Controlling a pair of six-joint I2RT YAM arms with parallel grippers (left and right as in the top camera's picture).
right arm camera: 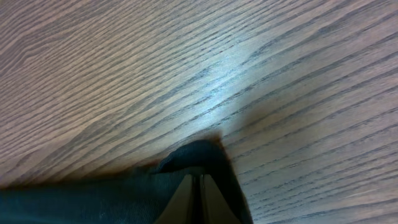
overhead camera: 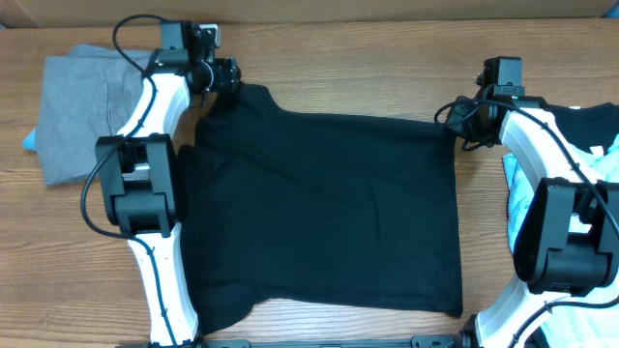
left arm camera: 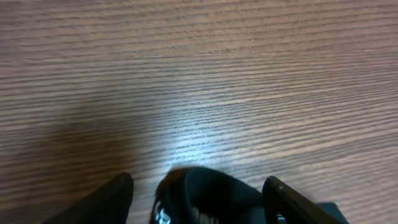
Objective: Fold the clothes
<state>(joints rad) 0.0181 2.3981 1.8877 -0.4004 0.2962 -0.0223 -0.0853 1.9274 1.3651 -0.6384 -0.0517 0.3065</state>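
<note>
We see via wrists and overhead: right gripper (right arm camera: 199, 190) clamps plain black fabric T-shirt (overhead camera: 319, 213) at 2 o'clock; left gripper (left arm camera: 198, 202) spread around it, unclamped, 11 o'clock.

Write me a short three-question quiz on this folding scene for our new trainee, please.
1. True or false: the grey shirt lies on top of the black T-shirt.
2. Which claw is pinched shut on the black T-shirt's edge? A. left claw B. right claw C. both
3. What sits between the left claw's parted fingers?
Key: 1. False; it lies apart on the table, beyond the left arm. 2. B. 3. A bunched bit of the black T-shirt.
</note>
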